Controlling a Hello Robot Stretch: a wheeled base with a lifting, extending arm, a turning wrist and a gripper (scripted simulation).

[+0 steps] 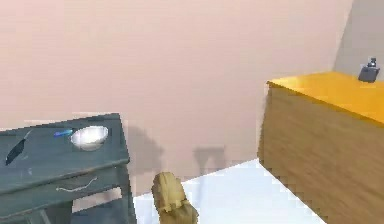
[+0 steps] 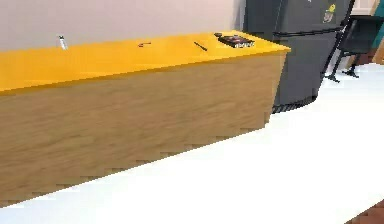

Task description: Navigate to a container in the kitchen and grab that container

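A silvery bowl (image 1: pixel 89 136) rests on a dark grey-green table (image 1: pixel 100 160) at the forward view's lower left, beside a blue utensil (image 1: pixel 62 131) and a dark utensil (image 1: pixel 16 150). A small dark bottle-like thing (image 1: pixel 369 71) stands on the yellow-topped wooden counter (image 1: pixel 330 95) at the forward view's right. In the arm side view the same kind of yellow counter (image 2: pixel 120 60) runs across, carrying a small pale shaker-like thing (image 2: pixel 61 42), a dark flat item (image 2: pixel 236 41) and thin dark utensils (image 2: pixel 200 45).
A pinkish wall (image 1: pixel 190 60) closes the forward view. A brown rounded object (image 1: pixel 172 198) sits on the pale floor (image 1: pixel 240 195) by the table. A dark refrigerator (image 2: pixel 300 45) stands past the counter's end, with a dark chair (image 2: pixel 350 45) farther right. White floor (image 2: pixel 260 170) runs along the counter.
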